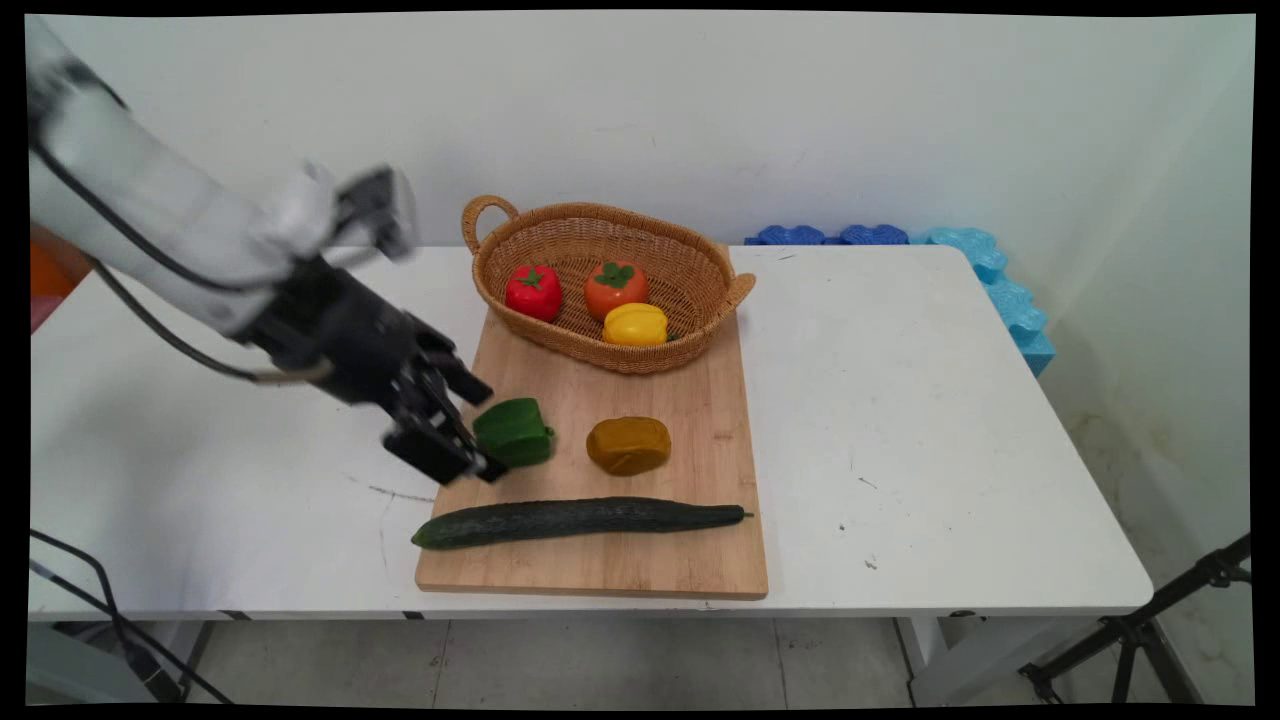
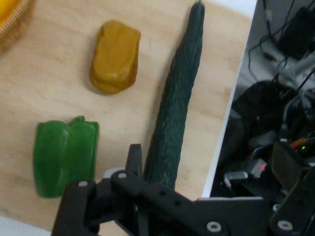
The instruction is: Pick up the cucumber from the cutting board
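the cucumber (image 1: 580, 520) lies lengthwise along the near edge of the wooden board (image 1: 700, 400), its blunt end just over the board's left edge. the board rests on the white tabletop (image 1: 900, 400).

behind the cucumber, the jaws stand spread and grip nothing. they hang well above the board's left edge, just beside the green pepper (image 1: 514, 432). in the hand view a fingertip (image 2: 134, 156) shows between the pepper and the cucumber's blunt end, clear of both. the jaws do not touch the pepper.

a brown potato-like piece (image 1: 628, 445) lies right of the pepper, apart from it.

farther back, the wicker basket (image 1: 600, 210) sits on the board's far end and holds a red piece (image 1: 533, 292), an orange tomato (image 1: 616, 288) and a yellow pepper (image 1: 635, 324). blue foam blocks (image 1: 1000, 290) line the wall.

hazards, as we judge them: the spread jaws straddle neither piece cleanly, so a descent from here may land a finger on the pepper or the cucumber. a sideways sweep may push the pepper into the brown piece, or roll the cucumber off the board's near edge.
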`<state>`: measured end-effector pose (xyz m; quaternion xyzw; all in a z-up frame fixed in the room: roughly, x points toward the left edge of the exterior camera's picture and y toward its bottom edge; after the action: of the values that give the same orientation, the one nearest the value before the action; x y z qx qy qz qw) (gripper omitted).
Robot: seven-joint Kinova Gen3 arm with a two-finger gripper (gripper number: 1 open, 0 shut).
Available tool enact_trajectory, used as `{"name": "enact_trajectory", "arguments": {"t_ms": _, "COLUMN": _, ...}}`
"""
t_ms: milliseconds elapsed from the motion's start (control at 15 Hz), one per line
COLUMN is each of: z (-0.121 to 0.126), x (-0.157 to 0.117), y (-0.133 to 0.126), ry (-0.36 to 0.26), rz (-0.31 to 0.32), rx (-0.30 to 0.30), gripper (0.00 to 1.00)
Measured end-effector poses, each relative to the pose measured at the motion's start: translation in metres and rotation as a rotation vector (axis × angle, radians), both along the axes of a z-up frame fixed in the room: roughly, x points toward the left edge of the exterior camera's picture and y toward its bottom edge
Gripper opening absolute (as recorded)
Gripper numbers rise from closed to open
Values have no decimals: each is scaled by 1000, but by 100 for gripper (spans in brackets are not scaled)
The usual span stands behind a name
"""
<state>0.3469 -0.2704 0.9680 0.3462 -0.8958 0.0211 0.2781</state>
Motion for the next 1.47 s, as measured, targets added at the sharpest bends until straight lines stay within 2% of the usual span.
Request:
{"name": "enact_trajectory", "arguments": {"t_ms": 333, "z": -57, "x": -31, "y": -15, "ry": -74, "rz": -17, "rx": 29, "gripper": 100}}
{"name": "enact_trajectory", "arguments": {"t_ms": 600, "z": -87, "x": -48, "y": -25, "ry": -112, "rz": -35, "rx": 36, "gripper": 100}}
{"name": "enact_trajectory", "arguments": {"t_ms": 933, "z": -114, "x": -63, "y": -33, "ry": -146, "rz": -70, "rx": 29, "gripper": 100}}
{"name": "enact_trajectory", "arguments": {"t_ms": 1267, "z": -129, "x": -73, "y": -36, "ry": -164, "rz": -92, "rx": 22, "gripper": 100}}
{"name": "enact_trajectory", "arguments": {"t_ms": 1333, "z": -131, "x": -74, "y": -36, "ry": -167, "rz": -95, "rx": 19, "gripper": 0}}
{"name": "enact_trajectory", "arguments": {"t_ms": 1467, "z": -133, "x": -76, "y": -36, "ry": -168, "rz": -103, "rx": 14, "gripper": 0}}
